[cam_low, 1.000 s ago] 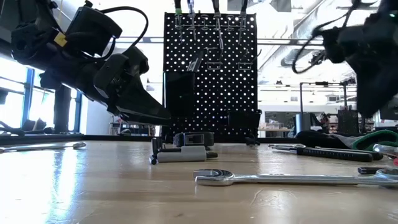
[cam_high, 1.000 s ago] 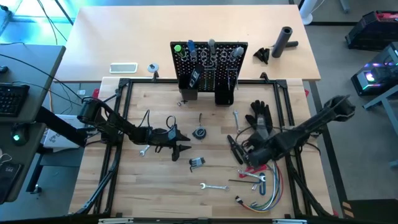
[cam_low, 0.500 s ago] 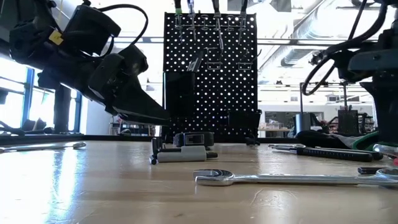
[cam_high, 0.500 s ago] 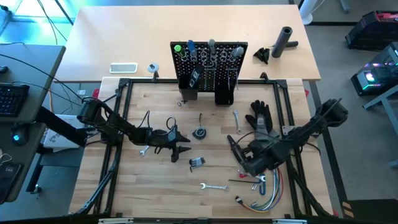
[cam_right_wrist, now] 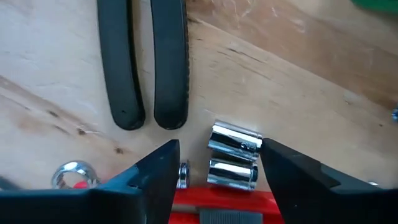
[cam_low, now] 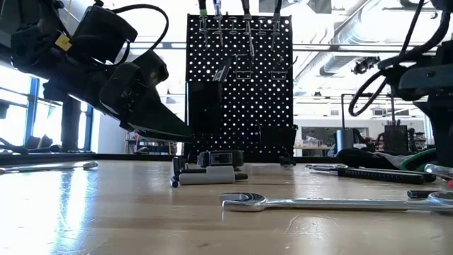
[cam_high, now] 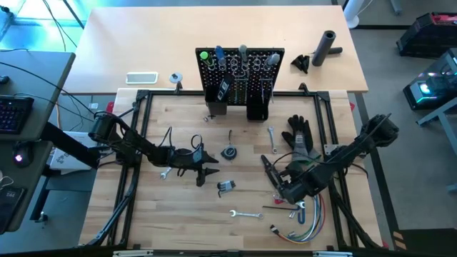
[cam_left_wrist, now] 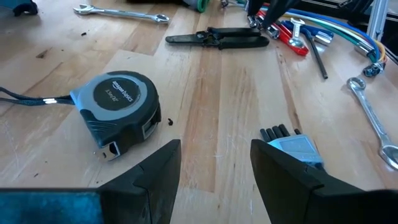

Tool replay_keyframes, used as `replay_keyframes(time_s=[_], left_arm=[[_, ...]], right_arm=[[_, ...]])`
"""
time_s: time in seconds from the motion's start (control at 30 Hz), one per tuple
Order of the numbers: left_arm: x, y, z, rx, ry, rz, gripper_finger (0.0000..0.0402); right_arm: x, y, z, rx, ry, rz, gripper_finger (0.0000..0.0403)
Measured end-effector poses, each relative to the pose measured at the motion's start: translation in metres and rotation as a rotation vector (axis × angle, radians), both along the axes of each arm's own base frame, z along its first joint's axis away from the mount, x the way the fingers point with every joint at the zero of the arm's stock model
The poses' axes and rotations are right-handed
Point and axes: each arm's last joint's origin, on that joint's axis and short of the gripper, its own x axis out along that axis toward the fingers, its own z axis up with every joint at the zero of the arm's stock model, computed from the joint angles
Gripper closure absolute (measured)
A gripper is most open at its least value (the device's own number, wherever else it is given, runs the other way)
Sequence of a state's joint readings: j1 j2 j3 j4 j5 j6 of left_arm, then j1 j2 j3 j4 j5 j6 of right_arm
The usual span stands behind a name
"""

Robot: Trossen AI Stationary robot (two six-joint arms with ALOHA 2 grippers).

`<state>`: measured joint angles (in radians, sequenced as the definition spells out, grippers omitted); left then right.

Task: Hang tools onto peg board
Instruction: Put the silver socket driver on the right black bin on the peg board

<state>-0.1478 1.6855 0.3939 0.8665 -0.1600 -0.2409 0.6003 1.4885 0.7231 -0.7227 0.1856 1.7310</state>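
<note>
Two arms work over the wooden surface [cam_high: 186, 214], and the right end effector [cam_right_wrist: 217, 163] hangs with jaws spread wide just above the red-handled tool [cam_right_wrist: 230, 205] and its chrome sockets [cam_right_wrist: 232, 163], beside the black pliers [cam_right_wrist: 146, 62]. To grip well, it should drop straight (jaws straddling the red handle, not the sockets) before closing. The left end effector [cam_left_wrist: 214, 168] waits open near a tape measure [cam_left_wrist: 118, 106]. The peg board [cam_high: 240, 75] stands at the far edge.

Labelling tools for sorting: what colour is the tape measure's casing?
Grey and black tape measure, clearest in the left wrist view.
</note>
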Motion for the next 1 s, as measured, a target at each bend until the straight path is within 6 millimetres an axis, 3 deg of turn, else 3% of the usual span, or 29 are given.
replay_keyframes(time_s=[0.2,0.47,0.83,1.0], left_arm=[[0.000,0.000,0.000,0.001,0.000,0.000,0.0213],[0.000,0.000,0.000,0.000,0.001,0.000,0.0213],[0.001,0.000,0.002,-0.012,-0.027,0.003,0.0213],[0.003,0.000,0.007,0.003,-0.078,-0.005,0.0213]], right_arm=[[0.001,0.000,-0.007,-0.020,0.031,0.000,0.0209],[0.002,-0.001,-0.007,-0.074,0.005,0.035,0.0302],[0.005,0.000,-0.006,-0.094,-0.041,0.073,0.0295],[0.008,0.000,0.003,-0.126,-0.117,0.085,0.0300]])
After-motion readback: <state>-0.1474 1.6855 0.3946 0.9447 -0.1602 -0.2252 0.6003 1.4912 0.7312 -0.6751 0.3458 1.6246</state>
